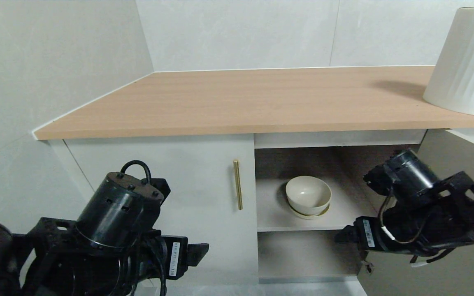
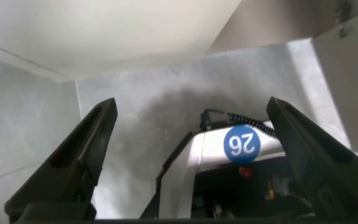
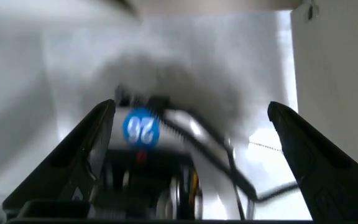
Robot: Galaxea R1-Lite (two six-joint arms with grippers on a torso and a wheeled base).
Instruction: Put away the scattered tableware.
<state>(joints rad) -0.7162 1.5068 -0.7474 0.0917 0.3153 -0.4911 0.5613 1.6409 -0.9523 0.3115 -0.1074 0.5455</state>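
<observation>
Left jaws: spread wide, with nothing between them.
Right jaws: also spread wide and holding nothing.
Left gripper: low in front of the closed left door of the cabinet, well apart from the tableware.
Right gripper: low at the right side of the open compartment, level with the lower shelf and just beside the open right door. It is below the tableware and to its right, not touching it.
Bowl: pale, upright, empty as far as can be seen. It sits on a plate of the same pale colour.
Plate: on the upper shelf inside the open compartment, towards the shelf's middle; only its rim shows under the bowl.
Left door: grey, shut, with an upright brass handle near its right edge, next to the open compartment.
Countertop: light wood, running into the corner of the walls.
White ribbed object: stands on the countertop at the far right, well apart from the bowl.
</observation>
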